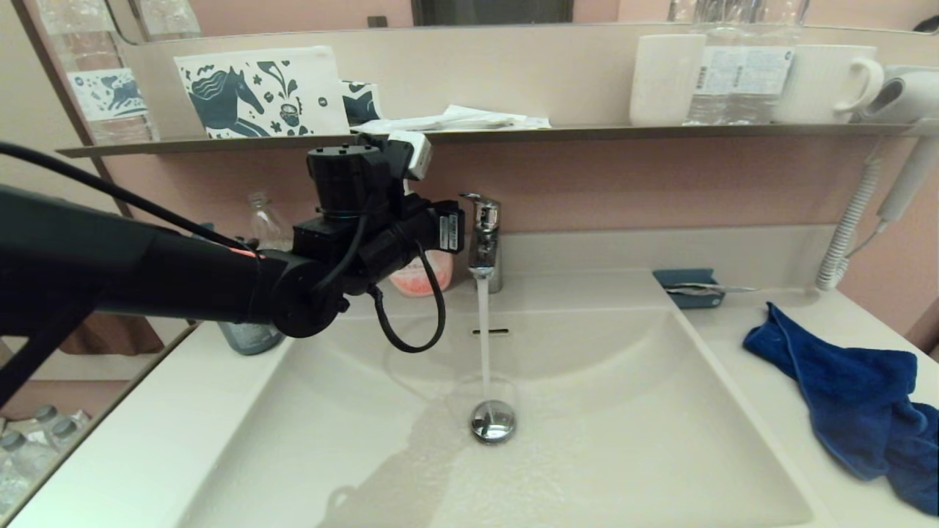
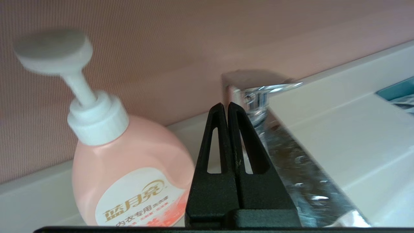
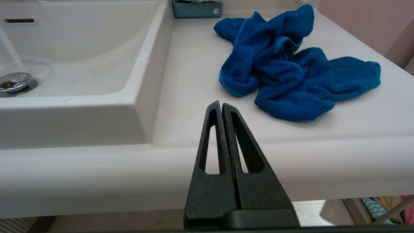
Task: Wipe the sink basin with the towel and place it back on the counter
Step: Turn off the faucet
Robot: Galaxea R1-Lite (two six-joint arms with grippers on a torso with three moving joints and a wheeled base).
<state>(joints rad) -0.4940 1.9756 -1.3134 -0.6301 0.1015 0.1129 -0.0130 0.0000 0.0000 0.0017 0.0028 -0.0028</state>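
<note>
The royal-blue towel lies crumpled on the counter to the right of the sink basin. Water runs from the chrome faucet onto the drain plug. My left gripper is shut and holds nothing; it hangs just left of the faucet, above the basin's back edge. My right gripper is shut and empty, low in front of the counter's front edge, short of the towel. It is out of the head view.
A pink pump soap bottle stands left of the faucet, close to my left gripper. A small teal tray sits at the counter's back. A thin shelf carries cups and packets. A hair dryer hangs far right.
</note>
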